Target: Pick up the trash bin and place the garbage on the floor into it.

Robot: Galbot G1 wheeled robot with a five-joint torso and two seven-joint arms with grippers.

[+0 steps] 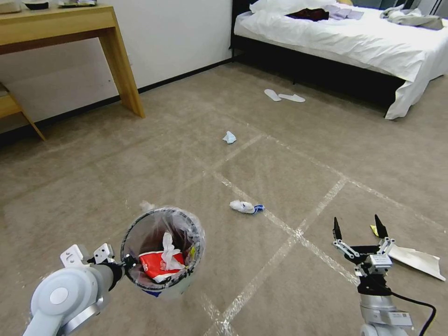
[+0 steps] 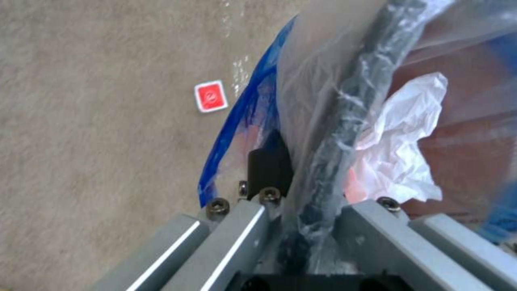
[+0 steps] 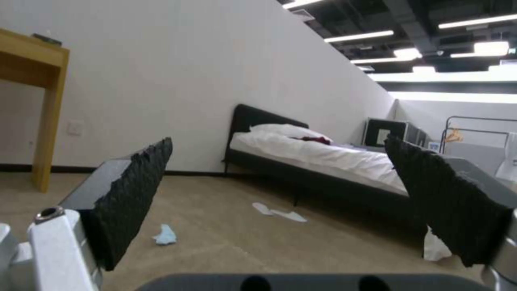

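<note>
The trash bin, round with a crinkly clear liner, hangs above the floor at the lower left. My left gripper is shut on its rim. Inside lie a red-and-white wrapper and a white tissue. Garbage lies on the carpet: a white-and-blue wad ahead, a pale blue tissue farther off, a paper sheet at the right. A red card lies beneath the bin. My right gripper hovers open near the paper, holding nothing.
A bed with white sheets stands at the back right, with two white slippers before it. A wooden desk stands against the wall at the back left. Open carpet stretches between them.
</note>
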